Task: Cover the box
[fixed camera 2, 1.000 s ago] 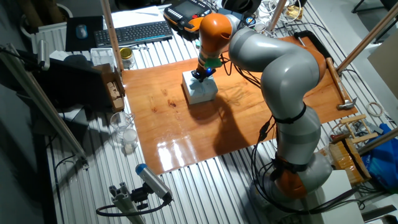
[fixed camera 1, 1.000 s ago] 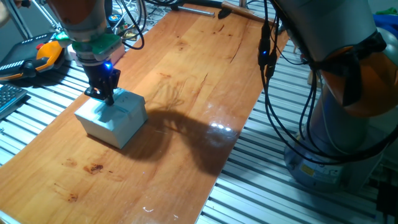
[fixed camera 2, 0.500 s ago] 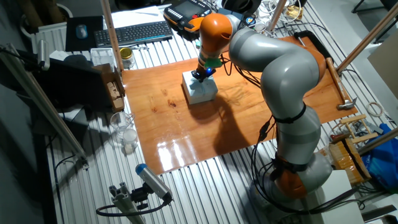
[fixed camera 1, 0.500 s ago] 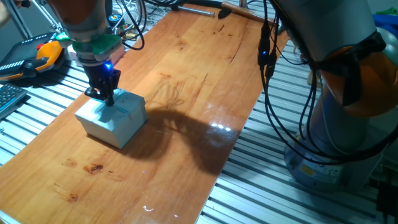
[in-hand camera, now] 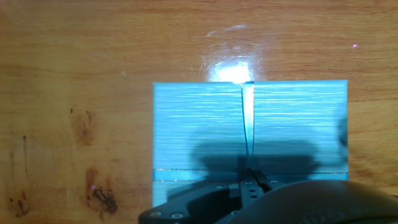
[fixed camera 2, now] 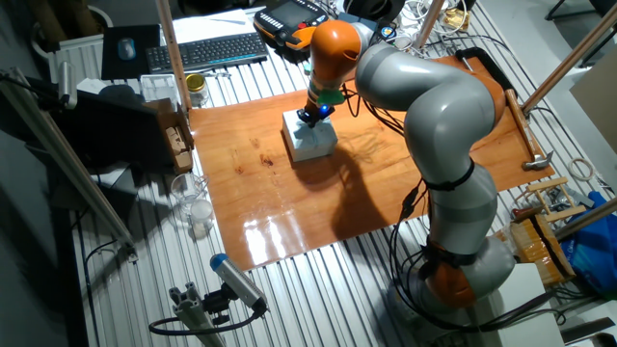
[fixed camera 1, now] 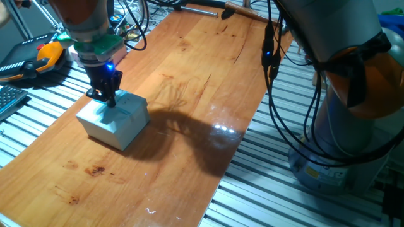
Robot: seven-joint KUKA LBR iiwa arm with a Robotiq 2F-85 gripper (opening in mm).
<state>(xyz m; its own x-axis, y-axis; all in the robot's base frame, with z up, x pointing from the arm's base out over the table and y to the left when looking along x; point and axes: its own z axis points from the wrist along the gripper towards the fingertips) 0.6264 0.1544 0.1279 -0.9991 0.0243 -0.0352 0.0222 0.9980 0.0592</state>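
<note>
The box (fixed camera 1: pixel 117 120) is pale blue-grey and stands on the left part of the wooden table (fixed camera 1: pixel 196 69). A matching lid (in-hand camera: pixel 199 124) with a thin ribbon (in-hand camera: pixel 248 118) lies flat on top of it, so the brown interior is hidden. My gripper (fixed camera 1: pixel 108 98) points straight down onto the lid's top. In the hand view my gripper (in-hand camera: pixel 250 183) has its fingers together at the ribbon crossing at the middle of the lid. The other fixed view shows the box (fixed camera 2: pixel 310 142) under my gripper (fixed camera 2: pixel 310 118).
An orange and black teach pendant (fixed camera 1: pixel 38 58) lies left of the table. A keyboard (fixed camera 2: pixel 207 50) and a small jar (fixed camera 2: pixel 197 89) sit near it. A hammer (fixed camera 1: pixel 243 11) lies at the table's far end. Cables (fixed camera 1: pixel 271 63) hang along the right edge by the arm's base (fixed camera 1: pixel 341 145).
</note>
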